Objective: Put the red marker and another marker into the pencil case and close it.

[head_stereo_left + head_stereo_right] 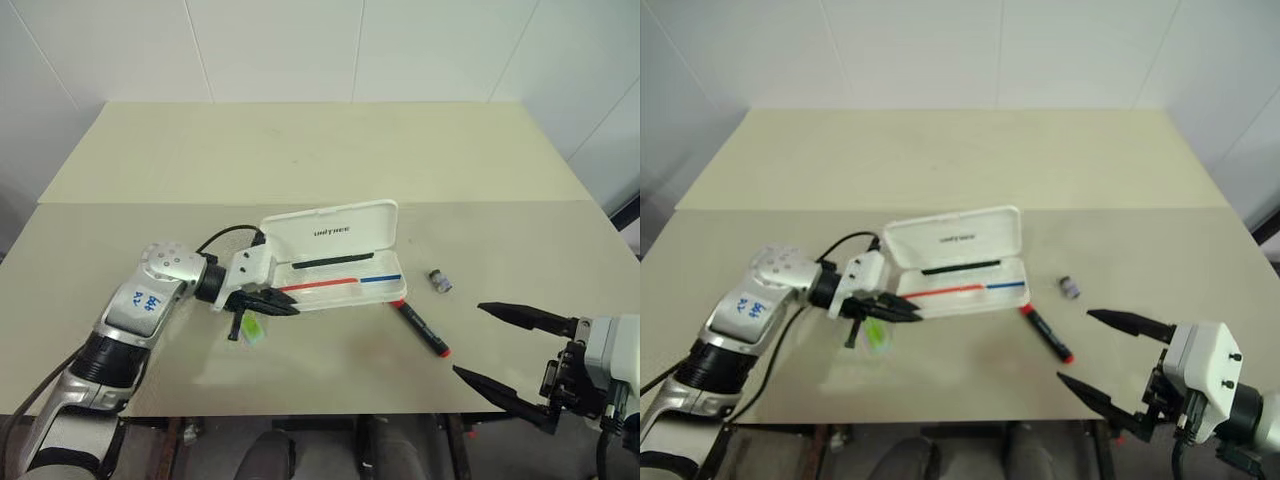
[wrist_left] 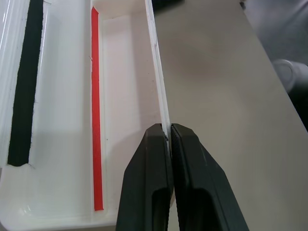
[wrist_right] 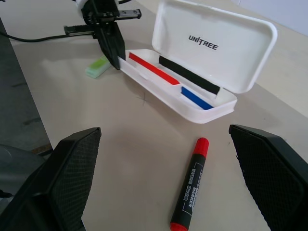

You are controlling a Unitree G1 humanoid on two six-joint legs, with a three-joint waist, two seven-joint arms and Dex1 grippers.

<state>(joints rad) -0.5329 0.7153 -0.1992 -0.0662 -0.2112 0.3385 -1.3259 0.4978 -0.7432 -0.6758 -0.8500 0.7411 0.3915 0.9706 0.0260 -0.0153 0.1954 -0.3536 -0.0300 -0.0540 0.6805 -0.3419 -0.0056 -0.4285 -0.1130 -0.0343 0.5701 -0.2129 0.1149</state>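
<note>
The red marker (image 3: 190, 183) is lying on the counter (image 1: 300, 160) just ahead of the released right hand (image 3: 166, 185), pointing toward the open pencil case (image 3: 183, 91). The clenched left hand (image 1: 270, 303) is sitting farther off, gripping the case's rim.

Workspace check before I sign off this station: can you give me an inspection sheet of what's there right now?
Surface: beige table, two panels with a seam across.
Job's things: pencil case open, lid raised, nothing loose seen inside; red marker on the table in front of the case; green highlighter on the table by the case's end.
Clutter: small grey cylinder right of the case.
Grippers: left pincer shut, tips gripping the case's front wall; right pincer open wide, near the red marker, apart from it.
Cables: black cable looping from the left wrist.
Surroundings: white tiled wall.
</note>
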